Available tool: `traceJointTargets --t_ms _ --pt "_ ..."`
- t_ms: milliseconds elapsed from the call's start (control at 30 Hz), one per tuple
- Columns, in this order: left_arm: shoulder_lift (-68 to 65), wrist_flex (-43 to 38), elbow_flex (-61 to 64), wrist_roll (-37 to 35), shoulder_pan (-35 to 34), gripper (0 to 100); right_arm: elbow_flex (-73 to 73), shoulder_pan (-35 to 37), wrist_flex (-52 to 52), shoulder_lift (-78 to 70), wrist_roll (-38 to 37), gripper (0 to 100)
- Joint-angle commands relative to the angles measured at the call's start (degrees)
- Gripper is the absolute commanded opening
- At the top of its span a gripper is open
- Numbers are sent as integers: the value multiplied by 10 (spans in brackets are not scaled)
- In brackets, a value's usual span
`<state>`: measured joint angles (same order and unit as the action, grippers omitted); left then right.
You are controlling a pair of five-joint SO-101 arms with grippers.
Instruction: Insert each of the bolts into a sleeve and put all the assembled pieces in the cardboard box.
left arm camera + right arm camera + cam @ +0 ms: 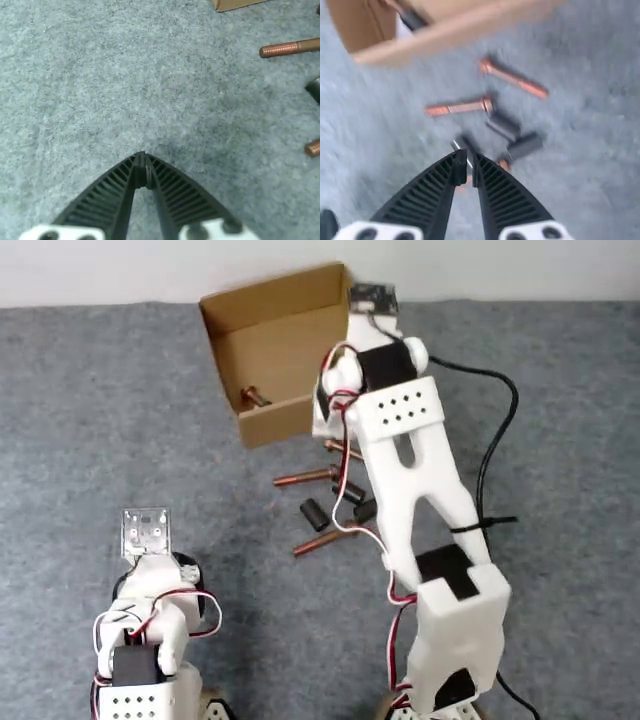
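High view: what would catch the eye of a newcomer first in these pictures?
The long white right arm extends over the grey carpet toward the open brown cardboard box at the far edge. Beside it lie scattered copper-coloured threaded bolts and short black cylindrical sleeves; one copper piece lies inside the box.

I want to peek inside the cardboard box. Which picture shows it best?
The high view. It looks down into the open cardboard box, with one copper piece lying inside. The right wrist view catches a stretch of its wall, and the left wrist view just a corner.
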<state>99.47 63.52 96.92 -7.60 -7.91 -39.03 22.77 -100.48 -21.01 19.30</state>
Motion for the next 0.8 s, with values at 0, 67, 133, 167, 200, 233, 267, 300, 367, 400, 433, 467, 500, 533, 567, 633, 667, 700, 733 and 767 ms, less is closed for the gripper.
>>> traceJointTargets --t_ms 0,67,133,167,200,233,267,300,367,400,433,467,500,533,567,633,667,700,733,767 --pt "2 6 -2 -4 -5 5 42 -4 -19 37 -100 9" --pt "2 6 -2 -4 -5 5 49 -7 -15 23 -178 9" --pt "2 6 -2 -4 -5 5 49 -7 -12 2 -249 9" --pt "2 6 -2 -4 -5 5 49 -8 -13 -11 -279 9" --pt "2 6 -2 -4 -5 5 49 -8 -14 -23 -307 9" --pt "2 6 -2 -4 -5 5 49 -8 -15 -37 -334 9" --pt "2 6 -2 -4 -5 5 48 -7 -14 -51 -361 9" --pt "2 6 -2 -4 -5 5 48 -7 -11 -65 -391 9" --pt "2 6 -2 -4 -5 5 48 -5 -9 -91 -455 9" --pt "2 6 -2 -4 -5 5 48 -5 -2 -104 -489 9" --pt "2 6 -2 -4 -5 5 48 -6 6 -115 -520 10" --pt "2 6 -2 -4 -5 5 47 -8 12 -124 -545 22" --pt "2 6 -2 -4 -5 5 47 -9 15 -132 -562 47" --pt "2 6 -2 -4 -5 5 47 -9 15 -138 -572 84" --pt "2 6 -2 -4 -5 5 47 -9 19 -143 -578 126" --pt "2 6 -2 -4 -5 5 47 -9 28 -148 -578 191" --pt "2 6 -2 -4 -5 5 47 -8 35 -150 -578 204" --pt "2 6 -2 -4 -5 5 47 -8 44 -152 -578 204" --pt "2 6 -2 -4 -5 5 47 -8 53 -154 -578 204" --pt "2 6 -2 -4 -5 5 47 -8 61 -158 -579 204"
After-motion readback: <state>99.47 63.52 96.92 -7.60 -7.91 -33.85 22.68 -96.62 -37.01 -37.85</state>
